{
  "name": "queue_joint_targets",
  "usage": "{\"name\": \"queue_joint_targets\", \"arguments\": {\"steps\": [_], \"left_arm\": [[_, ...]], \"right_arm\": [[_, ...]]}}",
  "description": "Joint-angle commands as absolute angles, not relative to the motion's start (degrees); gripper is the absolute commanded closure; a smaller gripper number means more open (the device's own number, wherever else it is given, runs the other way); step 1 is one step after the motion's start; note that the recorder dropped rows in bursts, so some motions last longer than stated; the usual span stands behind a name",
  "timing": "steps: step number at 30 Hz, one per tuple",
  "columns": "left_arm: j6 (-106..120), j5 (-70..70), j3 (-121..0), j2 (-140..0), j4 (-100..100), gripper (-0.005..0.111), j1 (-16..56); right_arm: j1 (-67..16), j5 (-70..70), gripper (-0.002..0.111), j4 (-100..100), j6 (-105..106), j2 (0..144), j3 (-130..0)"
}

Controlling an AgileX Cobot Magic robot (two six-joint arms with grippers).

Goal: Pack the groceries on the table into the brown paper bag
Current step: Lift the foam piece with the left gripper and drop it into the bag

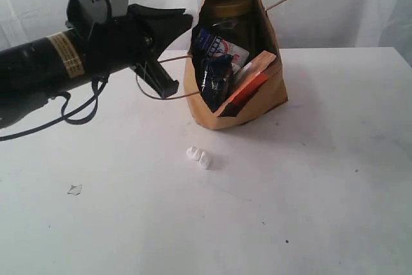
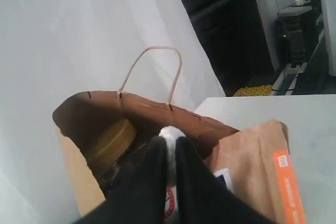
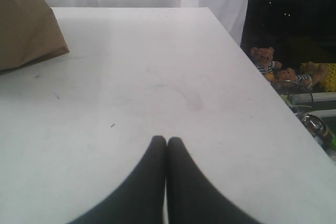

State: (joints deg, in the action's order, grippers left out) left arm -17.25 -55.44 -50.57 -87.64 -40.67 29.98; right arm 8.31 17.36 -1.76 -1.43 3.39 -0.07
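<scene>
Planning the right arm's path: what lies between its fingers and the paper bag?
Only bare table between fingers and bag, shown in the right wrist view.

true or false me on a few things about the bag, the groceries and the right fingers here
1. The brown paper bag is on the table with groceries inside it. True.
2. The yellow-lidded jar sits on the table beside the bag. False: it is inside the bag, high up in the opening.
3. The right fingers are shut with nothing between them. True.
4. The orange-brown pouch is held in the right fingers. False: it is in the bag.
5. Small white crumbs lie on the table outside the bag. True.
</scene>
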Motion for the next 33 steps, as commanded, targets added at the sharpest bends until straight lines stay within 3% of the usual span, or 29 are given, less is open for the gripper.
{"name": "queue_joint_targets", "arguments": {"steps": [1,10,14,18,20,28,33], "left_arm": [[-17.0,-55.7,-55.9,-93.4,-41.4,0.107,29.9],[-16.6,-49.1,-64.4,-100.3,-48.2,0.103,30.0],[-16.6,-48.4,-66.2,-102.4,-48.5,0.076,30.0],[-21.2,-49.0,-66.8,-103.3,-48.5,0.037,30.0],[-22.5,-50.5,-66.8,-103.3,-48.5,0.029,30.0],[-22.5,-46.4,-66.8,-100.3,-51.6,0.029,29.5],[-30.5,-46.3,-66.6,-94.3,-54.4,0.029,25.7]], "right_arm": [[8.6,17.1,0.108,-2.2,-1.6,2.9,0.0],[8.6,17.1,0.108,-2.2,-1.6,2.9,0.0],[8.6,17.1,0.108,-2.2,-1.6,2.9,0.0],[8.6,17.1,0.108,-2.2,-1.6,2.9,0.0],[8.6,17.1,0.108,-2.2,-1.6,2.9,0.0],[8.6,17.1,0.108,-2.2,-1.6,2.9,0.0],[8.6,17.1,0.108,-2.2,-1.6,2.9,0.0]]}}
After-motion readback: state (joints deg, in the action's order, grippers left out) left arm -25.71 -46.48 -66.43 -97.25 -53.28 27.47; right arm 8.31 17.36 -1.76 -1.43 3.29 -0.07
